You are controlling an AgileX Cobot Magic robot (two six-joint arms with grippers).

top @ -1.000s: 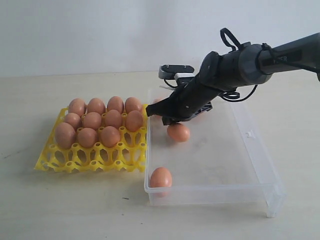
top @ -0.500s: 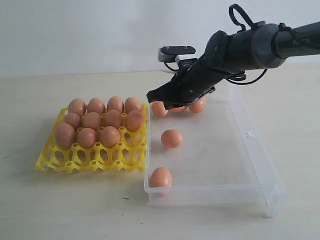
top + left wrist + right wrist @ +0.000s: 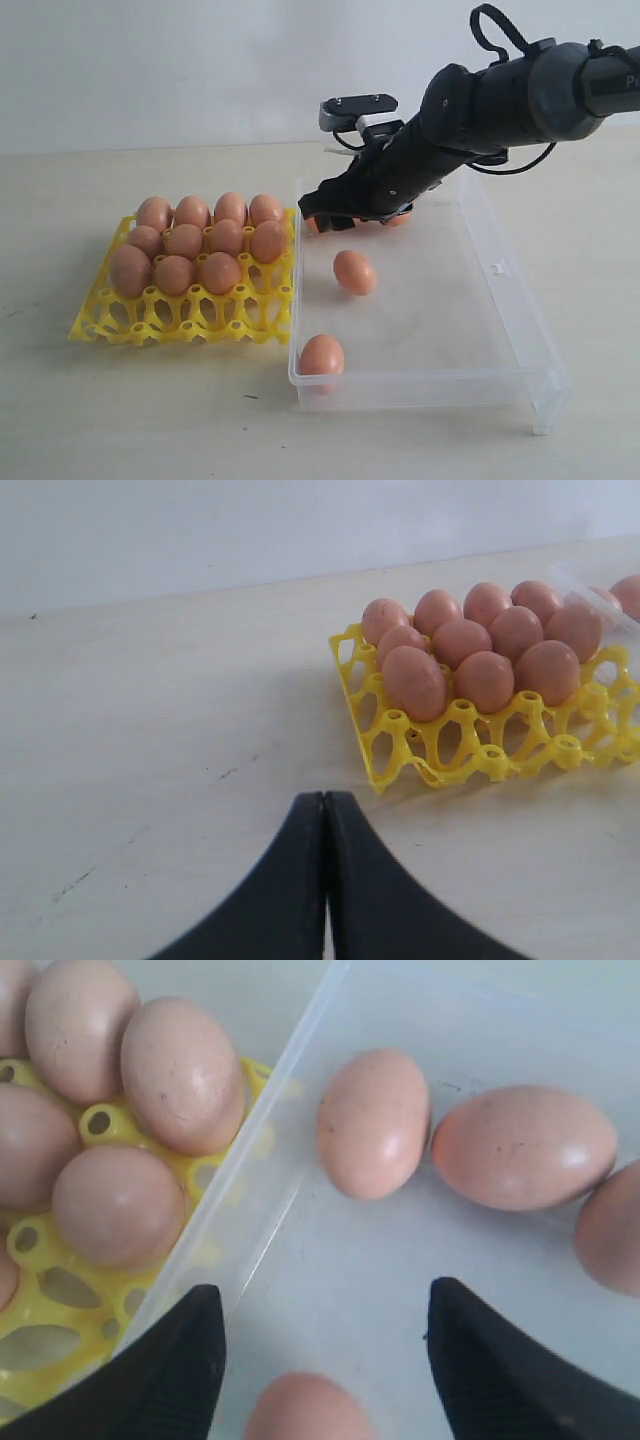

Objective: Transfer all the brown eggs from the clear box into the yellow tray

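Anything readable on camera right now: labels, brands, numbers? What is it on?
Right arm, at the exterior view's edge: pale lettering, cut off and too blurred to read.
Brown eggs, yellow tray, clear box: no text visible.

- A pale beige desk [image 3: 150,410] with a smooth, matte top fills the lower part of every view.
- A few small dark scuff marks [image 3: 230,773] dot the desk in the left wrist view.
- A plain off-white wall [image 3: 200,70] rises straight behind the desk's far edge.
- The light is soft and even, casting only faint shadows.
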